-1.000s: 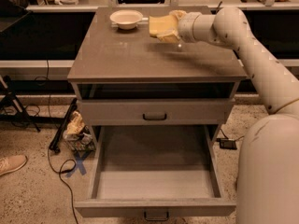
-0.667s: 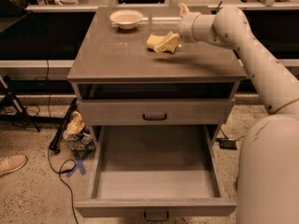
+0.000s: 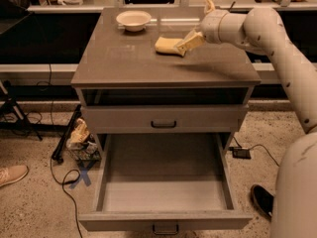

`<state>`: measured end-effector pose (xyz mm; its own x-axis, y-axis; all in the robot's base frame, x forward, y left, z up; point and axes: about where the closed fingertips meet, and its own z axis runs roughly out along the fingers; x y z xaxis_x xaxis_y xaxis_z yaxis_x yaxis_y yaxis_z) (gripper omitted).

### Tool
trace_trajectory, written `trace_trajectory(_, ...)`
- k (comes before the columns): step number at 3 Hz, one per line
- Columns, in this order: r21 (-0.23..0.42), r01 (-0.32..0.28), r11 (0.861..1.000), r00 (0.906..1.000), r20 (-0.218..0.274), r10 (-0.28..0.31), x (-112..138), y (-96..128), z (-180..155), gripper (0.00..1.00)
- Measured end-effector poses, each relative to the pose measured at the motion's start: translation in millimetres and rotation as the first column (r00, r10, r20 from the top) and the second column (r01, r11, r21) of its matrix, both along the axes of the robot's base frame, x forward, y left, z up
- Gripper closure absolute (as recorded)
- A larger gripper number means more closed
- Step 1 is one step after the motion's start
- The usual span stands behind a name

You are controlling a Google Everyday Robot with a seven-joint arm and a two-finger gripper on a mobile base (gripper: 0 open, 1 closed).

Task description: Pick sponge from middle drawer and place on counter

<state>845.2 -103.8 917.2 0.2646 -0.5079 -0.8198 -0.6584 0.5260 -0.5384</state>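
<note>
A pale yellow is being shown by the sponge (image 3: pixel 166 44), set off against the glossy grey-brown of the counter (image 3: pixel 129 58). The cream-white gripper (image 3: pixel 194 25), above the counter's right rear just beside the sponge, is being tinted yellowish at its fingers (image 3: pixel 189 41). Plain flat grey is being displayed by the middle drawer (image 3: pixel 166 195), off-white by the bowl (image 3: pixel 133 19), and speckled beige by the floor (image 3: pixel 39 207).

A pale round bowl (image 3: pixel 133 19) is seated at the rear left, well apart from the gripper (image 3: pixel 193 24), which is held with its fingers spread at the rear right. A shallow upper drawer (image 3: pixel 163 118) is shown closed. On the speckled floor (image 3: pixel 34 207) are located a tan shoe (image 3: pixel 12 175), a black cable (image 3: pixel 67 195), a blue tape cross (image 3: pixel 81 175), a crumpled paper bundle (image 3: pixel 79 135) and a black adapter (image 3: pixel 241 152).
</note>
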Motion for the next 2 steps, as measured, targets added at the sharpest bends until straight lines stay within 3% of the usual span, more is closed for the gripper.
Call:
trace_trajectory(1, 0.033, 0.046, 0.998, 0.9974, 0.055, -0.048, -10.6, -32.9, 22.2, 0.0)
trace_trajectory(2, 0.069, 0.098, 0.993, 0.9841, 0.142, -0.107, -26.8, -69.7, 54.2, 0.0)
